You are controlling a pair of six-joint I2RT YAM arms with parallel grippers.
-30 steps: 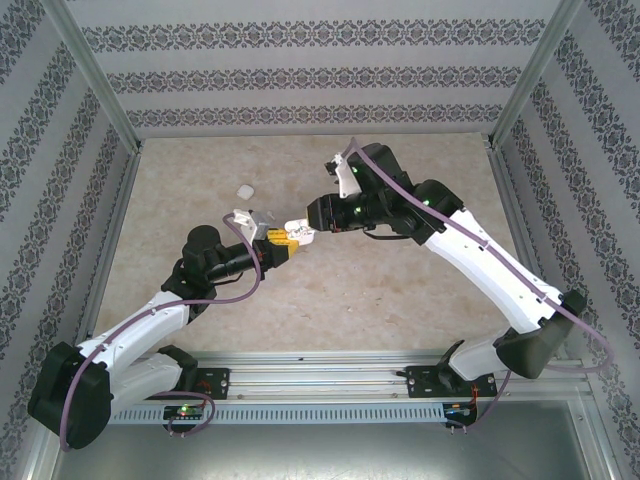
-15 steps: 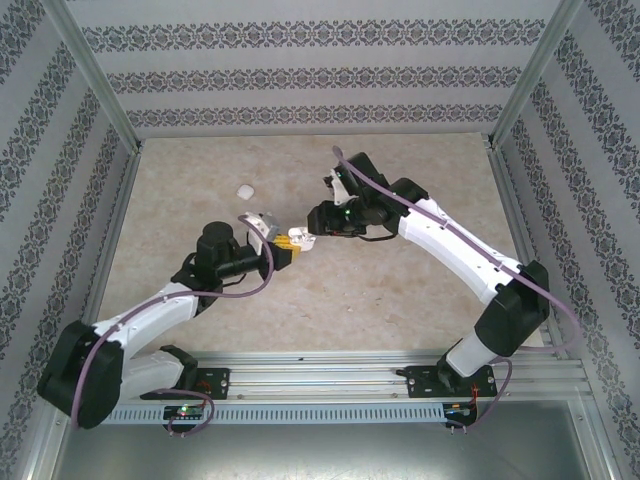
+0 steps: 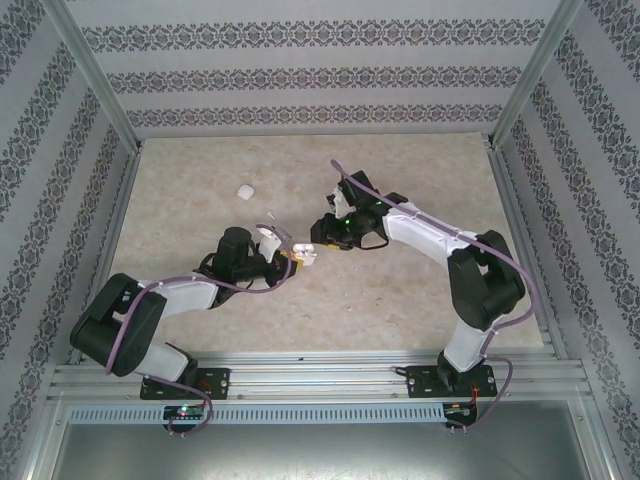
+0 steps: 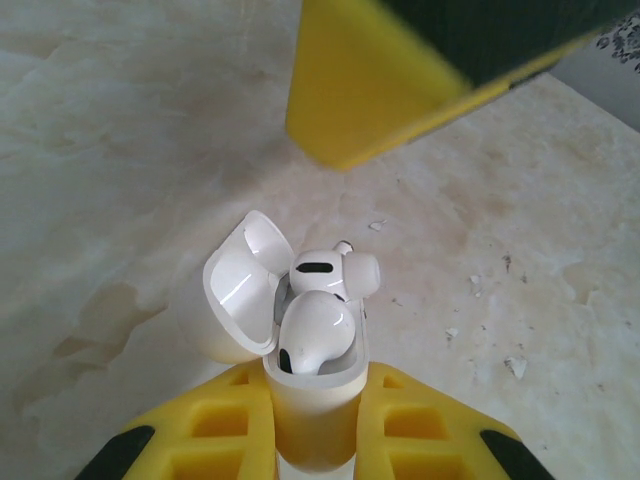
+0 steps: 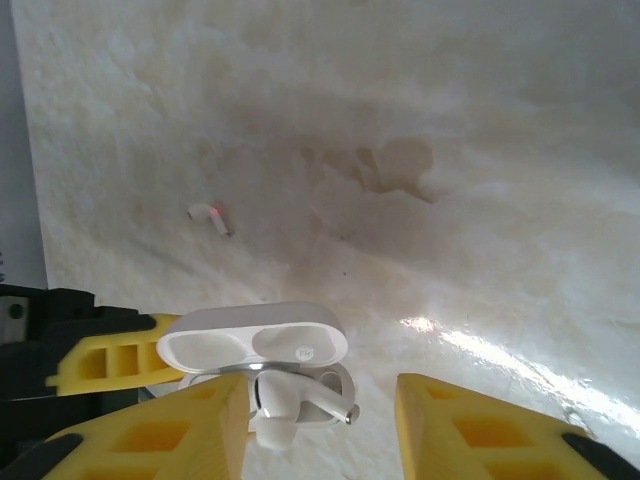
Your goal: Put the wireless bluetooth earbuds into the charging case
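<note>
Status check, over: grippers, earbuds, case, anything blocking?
Left gripper clamped on open charging case. Right gripper open, close to it. One earbud seated, second crooked on top. Third earbud loose on table, not blocking.

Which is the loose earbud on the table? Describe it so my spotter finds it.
On the marbled tabletop, look just behind the open charging case at centre. The loose earbud lies alone on bare table, between that case and a rounded white lump farther back. It is the tiniest white piece, a thin sliver.

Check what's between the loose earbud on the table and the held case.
Bare tabletop: in the right wrist view, nothing lies between the loose earbud and the open charging case.
</note>
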